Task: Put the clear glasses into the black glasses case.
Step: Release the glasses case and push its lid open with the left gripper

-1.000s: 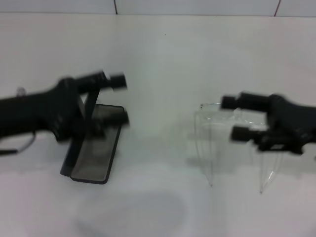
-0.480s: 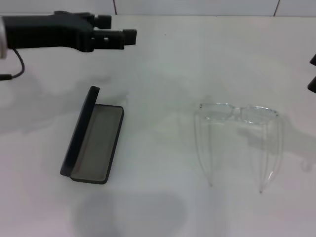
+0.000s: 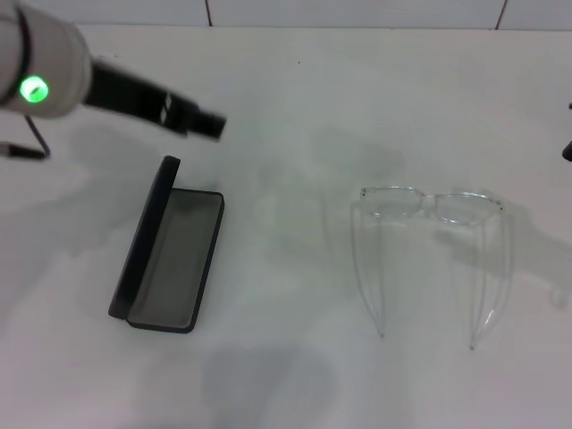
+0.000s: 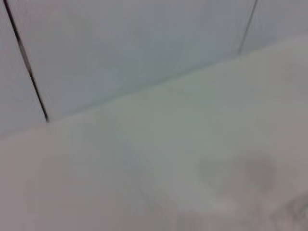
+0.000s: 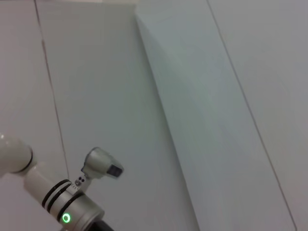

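Observation:
The black glasses case (image 3: pixel 170 259) lies open on the white table's left side, its lid (image 3: pixel 143 237) standing up along the left edge and the grey lining showing. The clear glasses (image 3: pixel 433 205) rest at the right, lenses toward the back, both see-through temple arms (image 3: pixel 366 277) unfolded toward the front. My left gripper (image 3: pixel 207 124) hangs high over the back left, above and behind the case, touching nothing. Only a dark sliver of my right gripper (image 3: pixel 567 148) shows at the right edge, apart from the glasses.
A tiled wall (image 3: pixel 357 11) bounds the table's far edge. The left arm's white joint with a green light (image 3: pixel 36 88) fills the top left corner, and it also shows in the right wrist view as a white arm (image 5: pixel 67 211) against the wall.
Both arms have moved aside. The left went from beside the case toward the back left; the right withdrew from the glasses past the right edge. Case and glasses have not moved.

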Robot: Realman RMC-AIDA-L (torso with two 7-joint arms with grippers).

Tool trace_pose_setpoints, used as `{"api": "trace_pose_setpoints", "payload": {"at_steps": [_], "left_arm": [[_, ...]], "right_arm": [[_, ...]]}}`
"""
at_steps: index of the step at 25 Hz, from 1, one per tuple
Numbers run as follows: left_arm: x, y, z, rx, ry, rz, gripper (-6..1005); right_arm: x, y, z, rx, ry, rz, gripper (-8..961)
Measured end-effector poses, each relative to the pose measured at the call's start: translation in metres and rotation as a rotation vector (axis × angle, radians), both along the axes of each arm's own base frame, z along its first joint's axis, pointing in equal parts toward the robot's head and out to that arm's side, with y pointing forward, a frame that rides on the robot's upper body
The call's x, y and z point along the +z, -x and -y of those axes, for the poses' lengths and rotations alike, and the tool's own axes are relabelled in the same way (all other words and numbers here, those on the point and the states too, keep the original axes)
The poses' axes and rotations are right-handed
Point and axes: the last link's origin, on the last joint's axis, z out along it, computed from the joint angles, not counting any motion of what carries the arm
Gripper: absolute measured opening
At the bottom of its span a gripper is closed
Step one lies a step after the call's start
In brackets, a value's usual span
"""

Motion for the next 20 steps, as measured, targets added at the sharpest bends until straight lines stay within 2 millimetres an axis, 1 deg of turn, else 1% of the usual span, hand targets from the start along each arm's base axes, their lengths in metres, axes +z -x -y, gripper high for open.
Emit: {"api": "trace_pose_setpoints", "payload": {"at_steps": [2,4,9,13,20], "left_arm": [[-0.009,0.001,0.003,0.045,0.024,-0.046,821],[-0.018,0.006,0.004,0.075,0.047,-0.082,802],[-0.035,0.028,0.002,0.167,0.110,-0.119,770],[-0.034,0.042,-0.003,0.213,0.096,-0.164,772],[-0.035,0.049,-0.005,0.231,0.089,-0.204,771]], "right_arm": [[0.001,0.002,-0.002,0.013,-0.005,0.009,768],[0.002,0.004,-0.005,0.030,-0.013,0.012,768],[0.005,0.006,-0.007,0.045,-0.024,0.015,768],[0.004,0.008,-0.009,0.049,-0.025,0.015,767],[0.005,0.009,-0.009,0.052,-0.027,0.007,767]]}}
